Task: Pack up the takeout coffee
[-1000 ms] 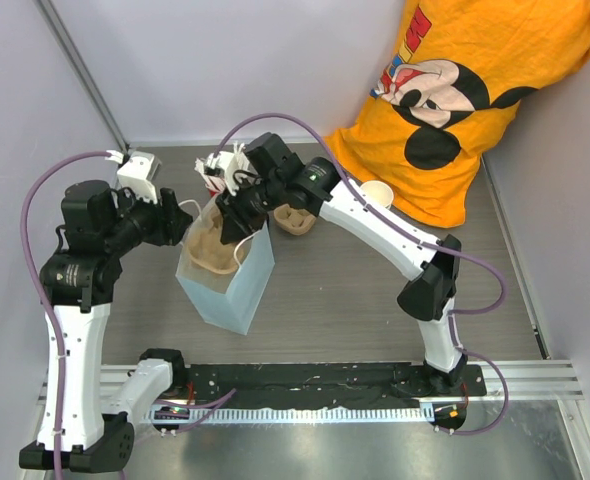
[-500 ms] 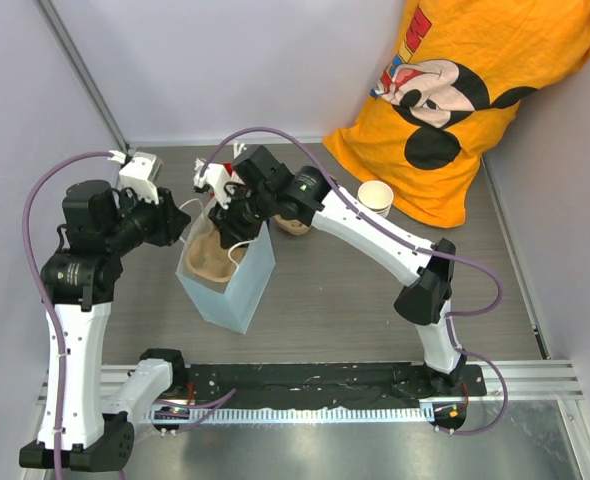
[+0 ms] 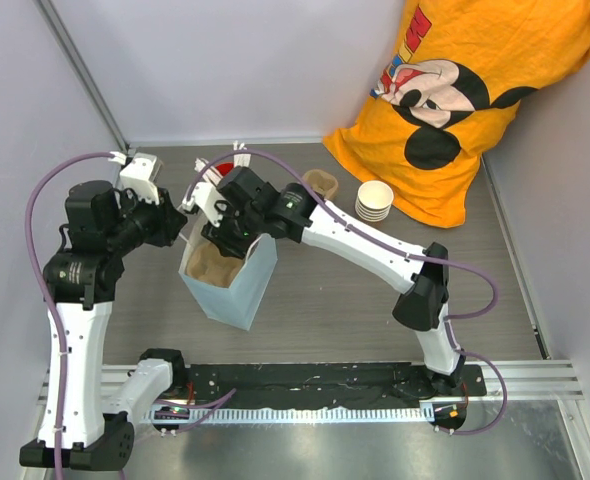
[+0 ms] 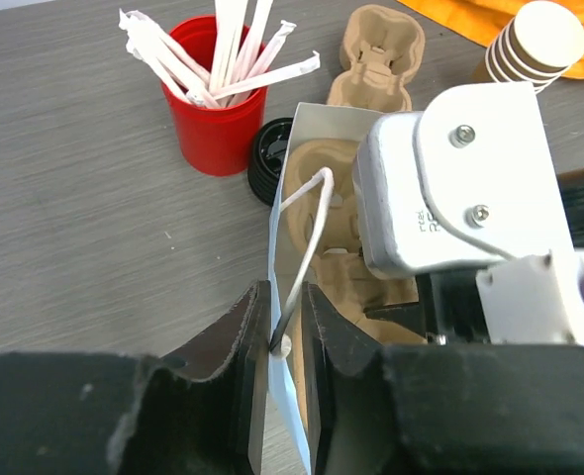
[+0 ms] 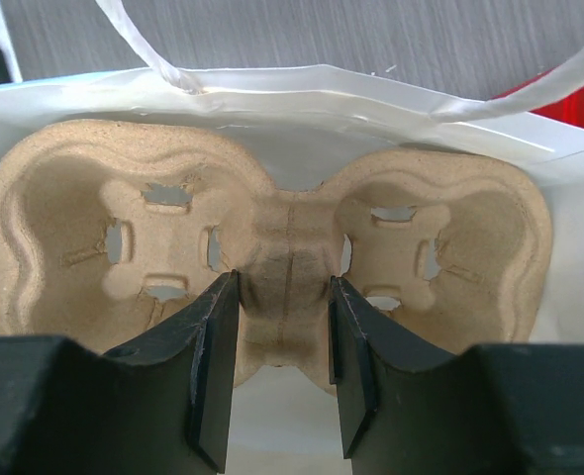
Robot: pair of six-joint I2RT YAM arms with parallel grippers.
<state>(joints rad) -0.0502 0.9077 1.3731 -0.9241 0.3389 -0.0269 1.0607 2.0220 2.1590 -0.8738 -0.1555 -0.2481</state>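
Observation:
A stack of brown kraft paper cups (image 3: 375, 200), white inside, stands at the back right with no lid on; it also shows in the left wrist view (image 4: 530, 45). Black lids (image 4: 271, 154) lie beside the red cup. No lidded cup shows. A light blue paper bag (image 3: 237, 296) stands open. My left gripper (image 4: 287, 341) is closing on the bag's wall (image 4: 272, 272) by its handle. My right gripper (image 5: 284, 336) is inside the bag, shut on the middle ridge of a brown pulp carrier tray (image 5: 114, 228).
A red cup of white sticks (image 4: 218, 119) stands behind the bag. A second pulp tray (image 3: 322, 183) lies on the table near the cup stack. An orange printed shirt (image 3: 475, 90) fills the back right corner. Grey walls close in left and behind.
My right gripper has moved down, carrying the pulp tray deeper into the bag. The cup stack and the second tray are now uncovered. The left gripper has held its place.

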